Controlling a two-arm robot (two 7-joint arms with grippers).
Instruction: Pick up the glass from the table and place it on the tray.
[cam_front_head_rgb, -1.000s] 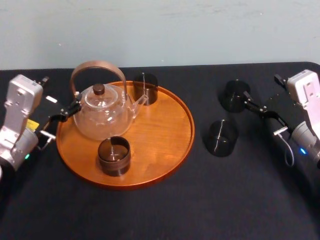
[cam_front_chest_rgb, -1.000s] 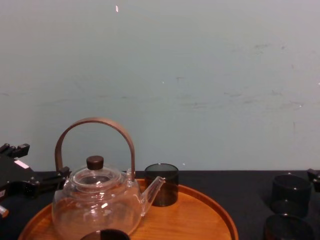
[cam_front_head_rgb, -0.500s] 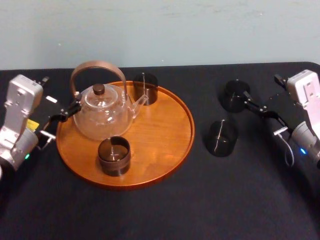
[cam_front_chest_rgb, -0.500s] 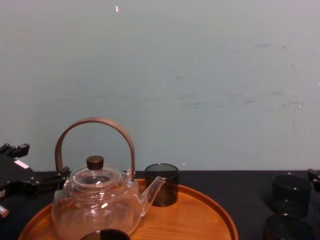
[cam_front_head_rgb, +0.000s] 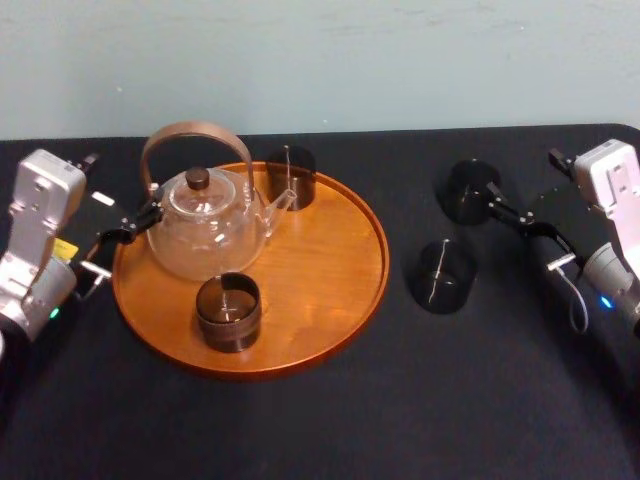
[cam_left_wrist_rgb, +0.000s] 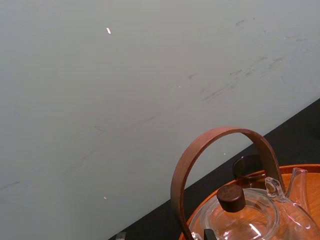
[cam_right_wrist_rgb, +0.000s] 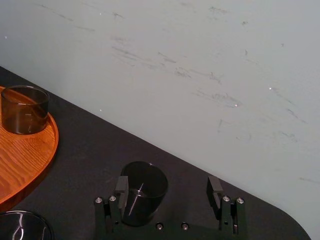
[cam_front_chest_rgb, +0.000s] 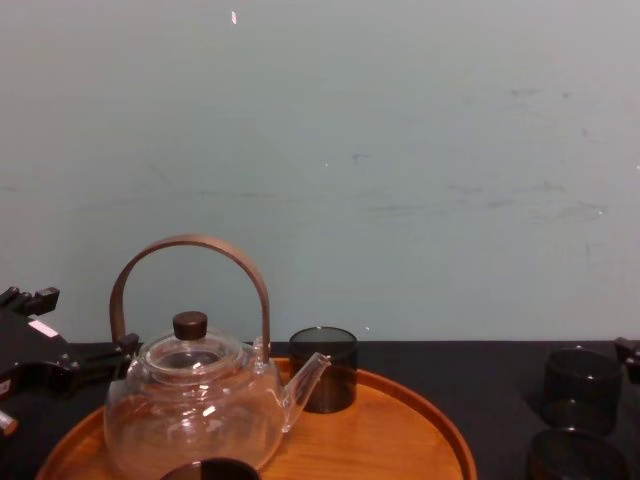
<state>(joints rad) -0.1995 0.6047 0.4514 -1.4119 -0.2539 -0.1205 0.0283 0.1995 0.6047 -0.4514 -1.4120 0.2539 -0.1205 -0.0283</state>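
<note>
Nothing has moved in the last second. The right claw (cam_right_wrist_rgb: 168, 185) still waits to the right of the tray (cam_front_head_rgb: 320, 260). It is wide open and holds nothing.

Just ahead of it stands the far glass (cam_front_head_rgb: 467, 190) on the table (cam_front_head_rgb: 400, 400), off the tray's right side. This glass sits close to one finger, not in the middle of the gap. The near glass (cam_front_head_rgb: 440, 275) is on the table too, closer to the tray. The teapot (cam_front_head_rgb: 205, 225) is on the tray.

The left claw (cam_front_head_rgb: 122, 238) rests at the tray's left edge, by the teapot. It is open.

Since nothing changed, the grab has not begun. I think the right claw must slide forward around the far glass before it can close.
</note>
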